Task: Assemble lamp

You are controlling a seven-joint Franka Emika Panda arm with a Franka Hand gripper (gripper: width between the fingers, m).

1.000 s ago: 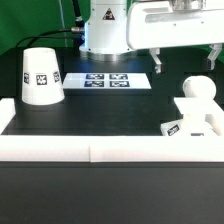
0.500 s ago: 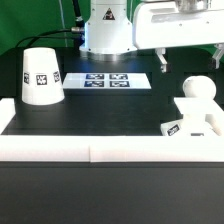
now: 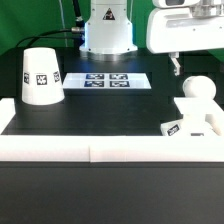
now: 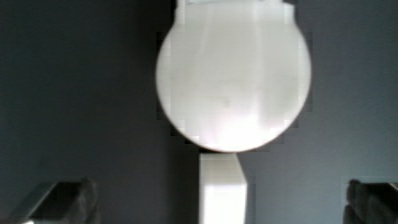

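The white cone shade (image 3: 40, 75) stands on the black table at the exterior view's left, with a tag facing the camera. The rounded bulb (image 3: 198, 88) lies on its side behind the flat square base (image 3: 193, 122), which is at the exterior view's right, against the front rail. My gripper (image 3: 198, 64) hangs above and just behind the bulb, apart from it, with one light finger (image 3: 176, 65) showing. In the wrist view the bulb (image 4: 231, 80) fills the middle as a white oval. My gripper (image 4: 217, 204) is open and empty, its fingertips (image 4: 61, 200) far apart.
The marker board (image 3: 105, 79) lies flat at the back middle, in front of the arm's white pedestal (image 3: 106, 30). Long white border rails (image 3: 90, 150) run along the front and up the left side. A white strip (image 4: 219, 190) shows below the bulb in the wrist view.
My gripper has moved toward the exterior view's right, to above the bulb, and now reaches the frame's edge. The shade, bulb and base have not moved.
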